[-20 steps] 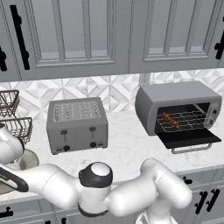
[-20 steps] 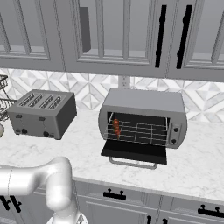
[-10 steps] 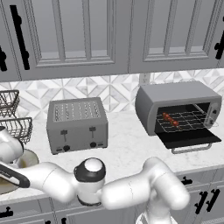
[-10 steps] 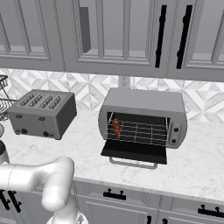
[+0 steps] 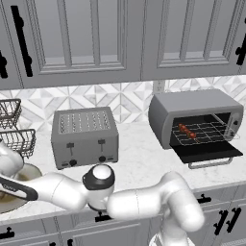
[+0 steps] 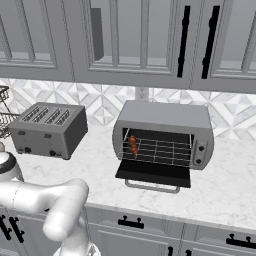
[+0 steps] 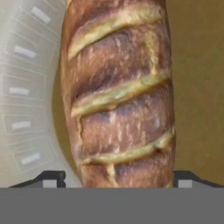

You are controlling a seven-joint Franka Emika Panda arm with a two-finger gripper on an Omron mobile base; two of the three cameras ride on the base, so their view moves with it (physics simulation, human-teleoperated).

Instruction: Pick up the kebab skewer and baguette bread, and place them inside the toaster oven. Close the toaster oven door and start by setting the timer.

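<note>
Bread: you have the baguette (image 7: 120, 94) running top to bottom through the hand view, golden-brown with pale slashes across its crust. It lies on a tan-brown surface, with a pale ribbed rim (image 7: 24, 92) curving along its left side.
Fingers: the two dark tips (image 7: 114, 179) stand spread wide, one on each side of the loaf's near end. You cannot tell whether they touch the crust.
Skewer: it (image 5: 187, 131) already lies on the wire rack (image 6: 159, 150) inside the toaster oven (image 6: 162, 134), toward the rack's left side, red and brown chunks in a row.
Oven door: it (image 6: 153, 173) hangs dropped open, flat over the bench (image 6: 225, 192), its bar handle toward you.
Arm: your arm (image 5: 139, 204) reaches low to the left, past the bench edge, toward a bowl (image 5: 9, 199) at the left border.
Nearby: a slotted toaster (image 5: 85, 137) stands left of the oven, well apart from it; wire baskets (image 5: 13, 129) sit at the far left.
</note>
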